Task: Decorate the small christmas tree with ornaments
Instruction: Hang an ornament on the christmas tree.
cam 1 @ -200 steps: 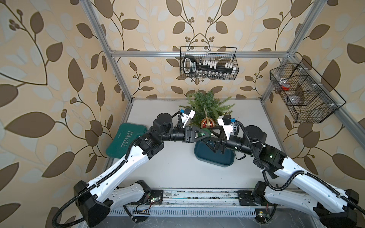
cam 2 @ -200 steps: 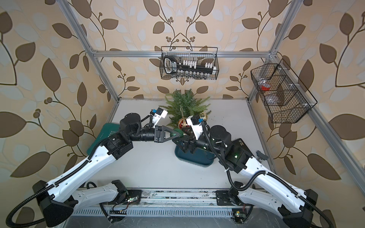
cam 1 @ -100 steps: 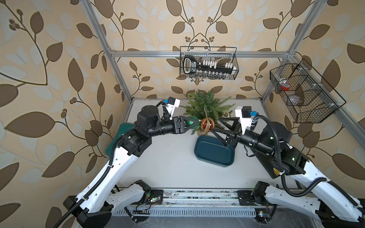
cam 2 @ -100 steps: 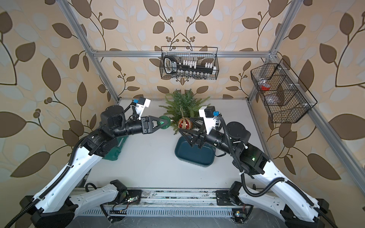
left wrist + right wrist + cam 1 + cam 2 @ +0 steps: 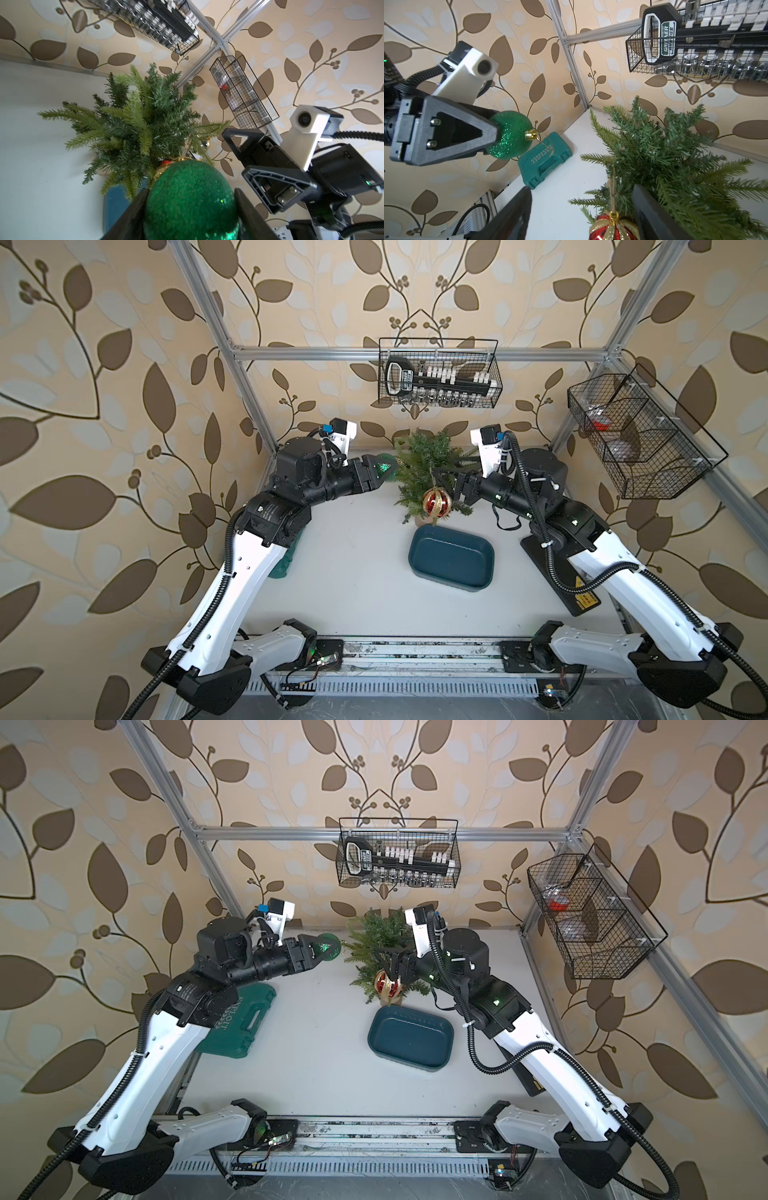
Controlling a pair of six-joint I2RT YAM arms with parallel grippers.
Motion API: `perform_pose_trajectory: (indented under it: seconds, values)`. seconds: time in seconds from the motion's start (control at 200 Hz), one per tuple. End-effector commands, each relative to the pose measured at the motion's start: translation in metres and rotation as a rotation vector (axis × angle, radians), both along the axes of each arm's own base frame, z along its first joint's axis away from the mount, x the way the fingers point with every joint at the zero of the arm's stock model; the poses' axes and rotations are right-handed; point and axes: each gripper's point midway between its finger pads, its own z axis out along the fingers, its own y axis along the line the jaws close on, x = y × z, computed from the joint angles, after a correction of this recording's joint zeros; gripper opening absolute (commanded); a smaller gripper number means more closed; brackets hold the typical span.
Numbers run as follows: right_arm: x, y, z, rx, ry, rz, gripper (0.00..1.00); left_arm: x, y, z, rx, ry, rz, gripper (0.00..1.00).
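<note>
Both arms are the same build. White-and-black left arm [image 5: 245, 568] and white-and-black right arm [image 5: 615, 572]:
- Glossy white link shells with rows of small dark holes, matte black joint housings, black wedge-shaped base covers [image 5: 216, 684].
- Black corrugated cable conduit [image 5: 361, 136] runs outside each arm, held by white zip ties [image 5: 545, 545].
- White boxy wrist camera block [image 5: 475, 68] with a round black lens and a blue connector [image 5: 326, 430] behind it.
- Left gripper [image 5: 384, 467] and right gripper [image 5: 233, 152] have black open-frame triangular fingers [image 5: 452, 133], with two silver screws [image 5: 435, 121] on the one seen side-on.
- Green status LED [image 5: 574, 521] on the right forearm.
- Small white print [image 5: 261, 509] on the left elbow housing.
</note>
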Motion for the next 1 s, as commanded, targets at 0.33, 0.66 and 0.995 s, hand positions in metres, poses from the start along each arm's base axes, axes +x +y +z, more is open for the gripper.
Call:
perform_pose_trajectory:
  seconds: [0.33, 0.66, 0.995]
  values:
    - [0.009, 0.003, 0.032, 0.064, -0.048, 0.029, 0.75, 0.039, 0.002, 0.036, -0.022, -0.107, 0.036, 0.59]
    - [0.008, -0.001, 0.029, 0.07, -0.047, 0.027, 0.75, 0.07, -0.003, 0.054, -0.016, -0.164, 0.048, 0.59]
    - [0.006, -0.006, 0.026, 0.072, -0.047, 0.02, 0.75, 0.086, -0.002, 0.047, -0.016, -0.15, 0.05, 0.59]
